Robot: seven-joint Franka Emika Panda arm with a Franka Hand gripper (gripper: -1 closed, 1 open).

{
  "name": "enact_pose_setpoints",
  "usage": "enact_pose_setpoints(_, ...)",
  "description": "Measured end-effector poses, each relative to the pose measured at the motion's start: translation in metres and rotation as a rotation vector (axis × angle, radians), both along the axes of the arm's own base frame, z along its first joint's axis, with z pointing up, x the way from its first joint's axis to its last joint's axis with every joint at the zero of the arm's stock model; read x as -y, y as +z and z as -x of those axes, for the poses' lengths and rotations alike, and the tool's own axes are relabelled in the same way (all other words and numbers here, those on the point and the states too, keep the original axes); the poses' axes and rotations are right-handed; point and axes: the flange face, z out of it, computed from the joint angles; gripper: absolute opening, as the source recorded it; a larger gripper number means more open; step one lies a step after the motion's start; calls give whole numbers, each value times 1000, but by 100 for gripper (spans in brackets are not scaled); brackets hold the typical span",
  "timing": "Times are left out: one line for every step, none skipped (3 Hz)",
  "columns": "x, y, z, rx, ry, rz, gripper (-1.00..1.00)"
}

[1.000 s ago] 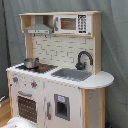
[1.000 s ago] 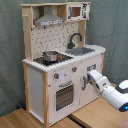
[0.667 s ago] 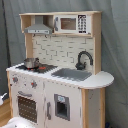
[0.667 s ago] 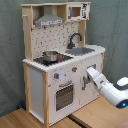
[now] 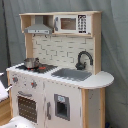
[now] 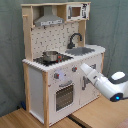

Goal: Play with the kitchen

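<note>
Second exterior view shows the kitchen (image 6: 62, 60) standing on a wooden floor (image 6: 30, 120) against a grey curtain (image 6: 10, 50), with the white arm (image 6: 105, 85) reaching in from the second exterior view's right toward the front panel. The claw (image 6: 83, 67) sits at the tip of the arm, out in front of the kitchen, short of the panel and the knobs; whether it is open or closed cannot be told, nor whether it grips anything.

On the worktop, a steel pot (image 6: 50, 56) rests on the stovetop (image 6: 52, 60) at the end toward the second exterior view's left, and the grey sink (image 6: 80, 50) lies beside it with the black faucet (image 6: 74, 39) arching at its back edge. Below the stovetop is the oven door (image 6: 64, 95). Above, the range hood (image 6: 48, 21) hangs over the stove, and the small microwave (image 6: 75, 12) sits on the upper shelf.

First exterior view shows the same kitchen (image 5: 57, 70) from the other side, with pot (image 5: 31, 63), sink (image 5: 71, 74), faucet (image 5: 83, 59), hood (image 5: 38, 29) and microwave (image 5: 70, 23).
</note>
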Motion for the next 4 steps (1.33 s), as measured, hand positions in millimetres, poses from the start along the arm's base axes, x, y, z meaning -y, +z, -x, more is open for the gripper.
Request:
enact_pose_setpoints(-1,5,-18,-25,-23,106,100)
enact_pose_setpoints(-6,2,-33,-59,-32,213,100)
enact_pose_setpoints(-15,-5,-45,-91,-31,316,100)
enact_pose_setpoints(-27,-11,-52,-117,-25,408,100)
